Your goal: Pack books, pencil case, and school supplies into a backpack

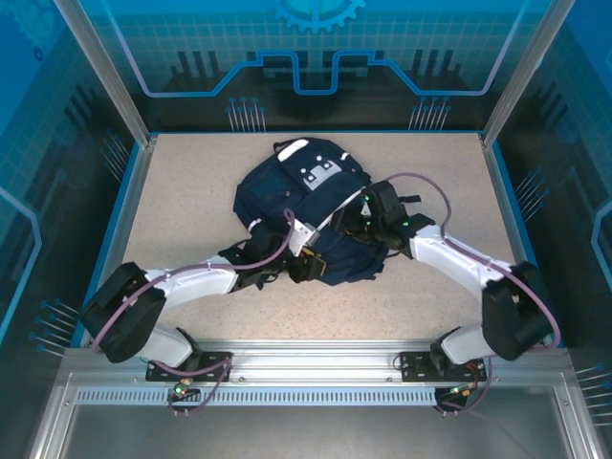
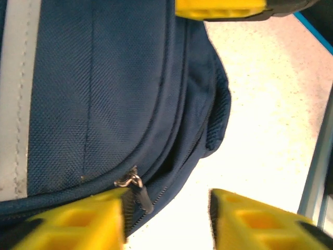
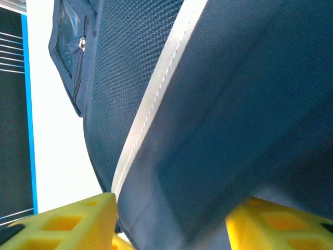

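The backpack (image 1: 308, 206) lies slumped in the middle of the bench (image 1: 182, 201), with both arms reaching to its near edge; the left hand (image 2: 166, 211) has its fingers apart and grips nothing, the zipper pull (image 2: 136, 183) just beside one finger, probably lined up so the zip can be worked; the right hand (image 3: 171, 216) straddles a fold of navy fabric near a white stripe (image 3: 153, 104), likely to steady the bag; whether it pinches that fold I cannot tell.

I see the large navy-blue fabric backpack (image 3: 234, 94), its white stripe (image 3: 151, 112) slanting across, a fold lying between my right gripper's (image 3: 171, 221) yellow fingers (image 3: 73, 221).
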